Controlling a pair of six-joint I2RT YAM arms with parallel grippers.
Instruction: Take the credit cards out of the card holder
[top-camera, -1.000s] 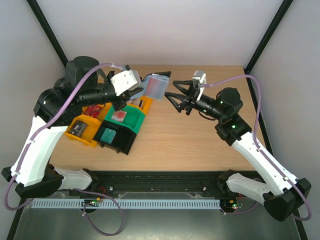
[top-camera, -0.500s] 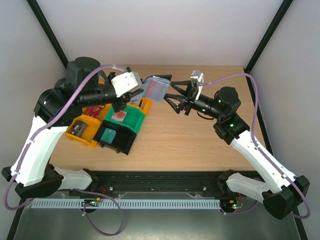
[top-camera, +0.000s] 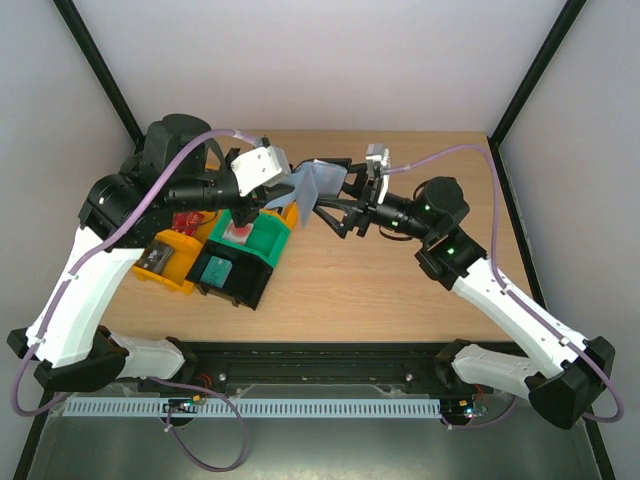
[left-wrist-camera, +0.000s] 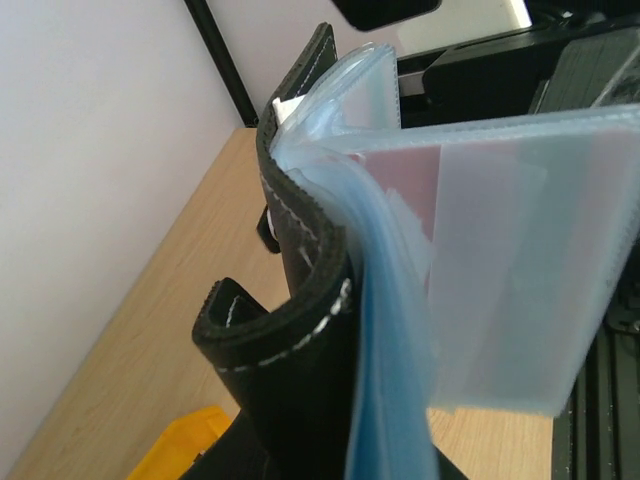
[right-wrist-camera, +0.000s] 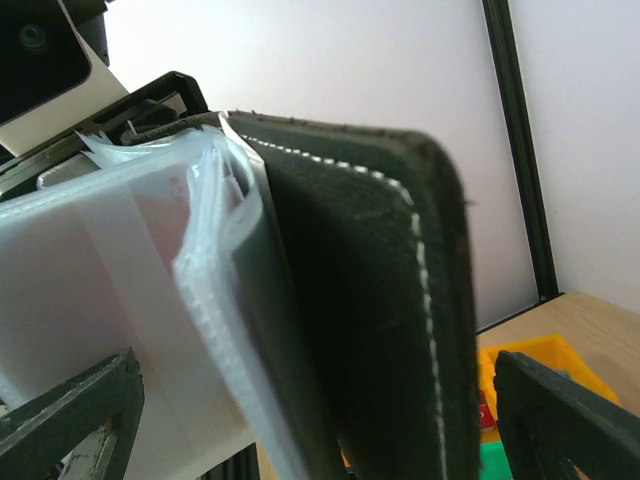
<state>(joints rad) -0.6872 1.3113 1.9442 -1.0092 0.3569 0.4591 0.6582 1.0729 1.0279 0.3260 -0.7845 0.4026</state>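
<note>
Aloft, the card holder (top-camera: 318, 182) is pinched by the left hand (top-camera: 285, 191), the right hand (top-camera: 326, 190) spread around it.

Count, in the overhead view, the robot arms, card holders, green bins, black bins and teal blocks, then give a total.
Robot arms: 2
Card holder: 1
Green bin: 1
Black bin: 1
Teal block: 1
Total: 6

Rig look, fwiw: white-shelled left arm (top-camera: 70, 300) & matching right arm (top-camera: 500, 300), chunky black joints. Thin lilac cable (top-camera: 215, 134) loops along each, small green LEDs (top-camera: 449, 250) on the right. White boxy wrist cam housing (top-camera: 258, 165); right gripper (top-camera: 318, 192) has matte black open-frame fingers (right-wrist-camera: 70, 420).
</note>
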